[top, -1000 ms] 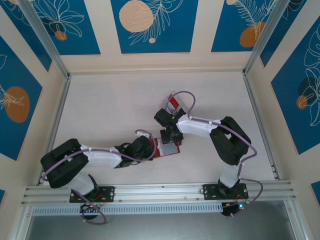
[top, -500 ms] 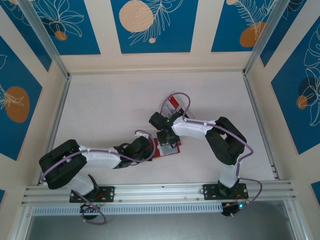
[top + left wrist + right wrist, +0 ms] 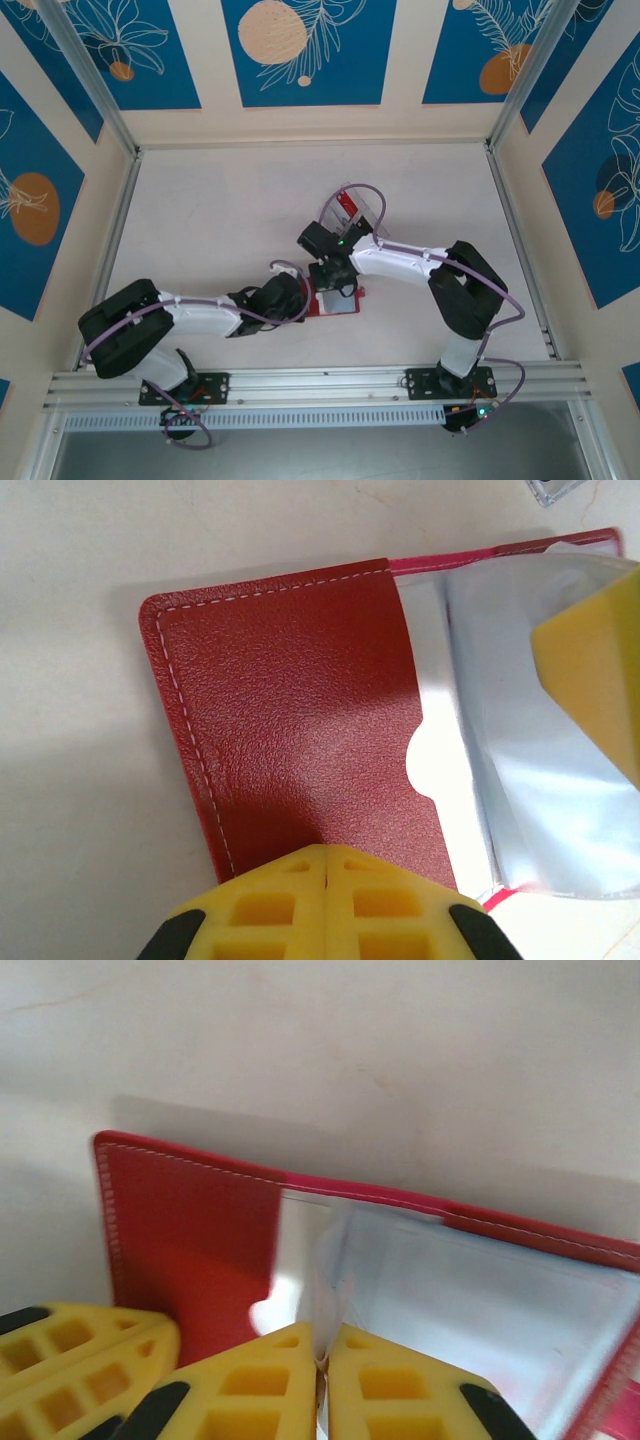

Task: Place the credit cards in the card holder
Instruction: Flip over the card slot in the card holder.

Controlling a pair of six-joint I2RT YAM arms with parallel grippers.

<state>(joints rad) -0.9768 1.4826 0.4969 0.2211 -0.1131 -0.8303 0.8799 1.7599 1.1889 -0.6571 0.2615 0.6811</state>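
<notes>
The pale counter (image 3: 220,220) carries everything. Both arms reach toward its middle, the left arm (image 3: 200,315) from the near left and the right arm (image 3: 410,262) bending in from the near right.

The card holder (image 3: 336,302) lies between them, spread open and flat on the counter. The left wrist view shows its dark red grained panel (image 3: 300,710) with white stitching and a rounded thumb notch. Beside the panel are the clear plastic sleeves (image 3: 540,790), which look glossy and slightly lifted.

Just beyond the card holder, behind the right wrist, sits a clear plastic tray (image 3: 366,212). A red credit card (image 3: 347,203) is inside it.

The left end effector (image 3: 325,865) rests at the near edge of the red panel. Its yellow fingers are pressed together with no gap between them, tips touching the leather.

The right end effector (image 3: 320,1355) is down over the sleeve side, its fingers drawn together except for a thin pale sliver between them. I cannot tell whether that sliver is a card edge or a leaf of the sleeves. One of its yellow fingers (image 3: 590,680) appears above the sleeves in the left wrist view. The left end effector's finger (image 3: 80,1350) sits just beside it in the right wrist view.
</notes>
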